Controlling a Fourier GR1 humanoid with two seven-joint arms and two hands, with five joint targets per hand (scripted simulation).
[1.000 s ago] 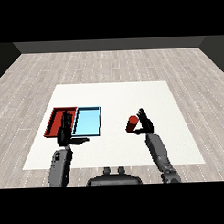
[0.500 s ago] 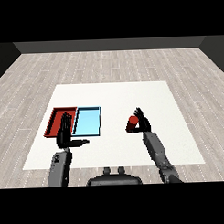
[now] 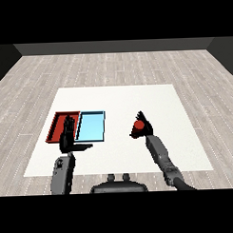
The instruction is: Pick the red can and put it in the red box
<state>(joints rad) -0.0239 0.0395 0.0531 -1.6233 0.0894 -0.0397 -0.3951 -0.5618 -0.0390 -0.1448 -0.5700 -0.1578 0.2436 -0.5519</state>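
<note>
In the head view the red can (image 3: 137,125) stands on the white table right of centre, with my right hand (image 3: 144,128) curled round it from the right and behind. The red tray (image 3: 56,126) lies at the left of the table, side by side with the light blue tray (image 3: 91,126). My left hand (image 3: 68,137) is held upright with straight fingers over the near edge of the red tray, thumb pointing right. It holds nothing.
The white table (image 3: 118,101) stretches wide behind the trays and the can. Around it lies a grey wooden floor (image 3: 112,66).
My right hand has closed round the red can. The left hand has barely moved.
</note>
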